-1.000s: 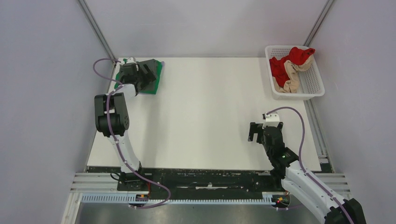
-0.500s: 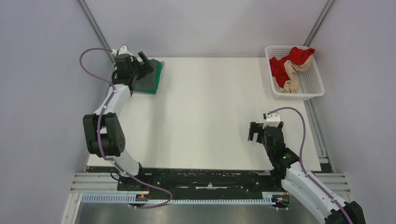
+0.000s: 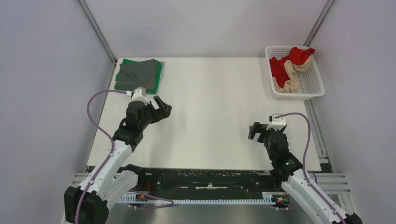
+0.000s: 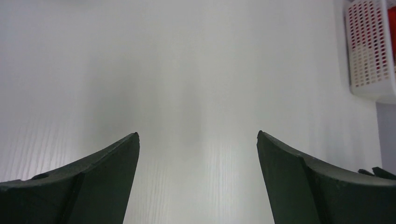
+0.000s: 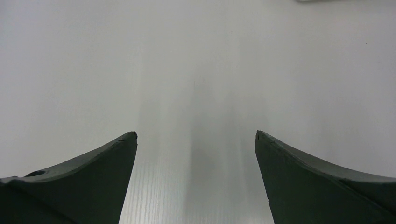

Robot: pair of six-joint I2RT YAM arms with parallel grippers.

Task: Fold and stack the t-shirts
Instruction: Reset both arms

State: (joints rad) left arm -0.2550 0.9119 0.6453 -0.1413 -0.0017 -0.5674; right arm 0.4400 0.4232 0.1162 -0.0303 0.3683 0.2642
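A folded dark grey t-shirt (image 3: 136,74) lies on top of a folded bright green t-shirt (image 3: 159,74) at the table's far left corner; only the green shirt's edges show. My left gripper (image 3: 163,108) is open and empty, over the bare table in front of the stack and apart from it. In the left wrist view the left gripper (image 4: 197,135) shows only white table between its jaws. My right gripper (image 3: 259,131) is open and empty at the near right; in the right wrist view the right gripper (image 5: 196,134) also shows bare table.
A white lattice basket (image 3: 314,84) with red (image 3: 294,58) and beige (image 3: 290,77) garments stands at the far right; it also shows in the left wrist view (image 4: 371,51). Grey walls with metal rails close in the table.
My left arm has drawn back from the stack at the far left corner toward the table's middle left, open and empty, leaving the grey shirt uncovered. The right gripper rose slightly.
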